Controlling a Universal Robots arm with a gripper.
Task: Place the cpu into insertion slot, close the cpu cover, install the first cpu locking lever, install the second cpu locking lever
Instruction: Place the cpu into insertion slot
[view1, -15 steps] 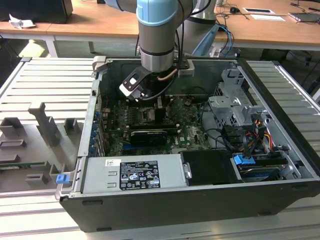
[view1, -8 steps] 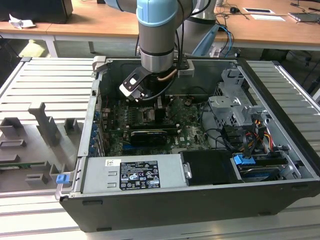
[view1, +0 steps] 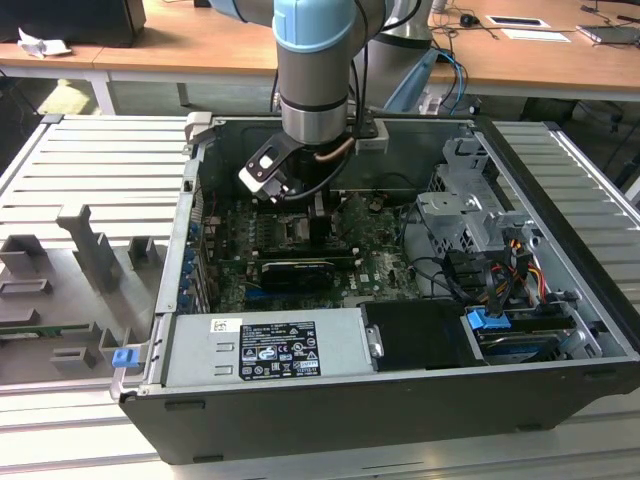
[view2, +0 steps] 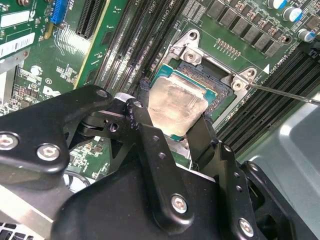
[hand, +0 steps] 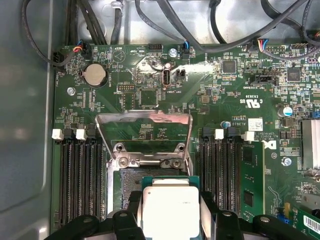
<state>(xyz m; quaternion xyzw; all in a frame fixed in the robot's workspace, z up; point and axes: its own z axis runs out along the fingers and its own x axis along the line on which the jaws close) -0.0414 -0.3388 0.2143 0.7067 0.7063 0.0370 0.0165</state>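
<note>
Open pc case (view1: 560, 250) lies on the ridged metal worktop (view1: 90, 160), grey fixtures (view1: 85, 250) on the worktop toward the exterior view's left. Arm (view1: 315, 95) comes straight down into the case near its back wall, over the green board (hand: 150, 80). Fingers (view2: 201, 137) are clenched on the cpu (view2: 177, 102), one on each of two opposite sides, silver top facing up; in the first wrist view the cpu (hand: 170, 210) sits between the two black fingers (hand: 131, 202). Cpu hangs over the edge of the slot (view2: 212, 75) nearest the fingers and hides part of it; the rest of the dark recess (hand: 127, 182) is uncovered; cannot tell if the cpu touches the slot. Cover (hand: 145, 118) stands flipped up on the slot's far side, hinged there by two screws, board visible through its cut-out. Thin wire lever (view2: 280, 93) sticks out from one slot corner, unlatched. Slot lies mid-board between two banks of memory sockets (hand: 80, 175), coin battery (hand: 95, 75) toward a board corner next to the case wall. Black card (view1: 295, 270) is plugged in in front of the slot, labelled grey power box (view1: 270, 350) runs along the case's front edge, drive cage (view1: 470, 215) at the case's side on the exterior view's right
</note>
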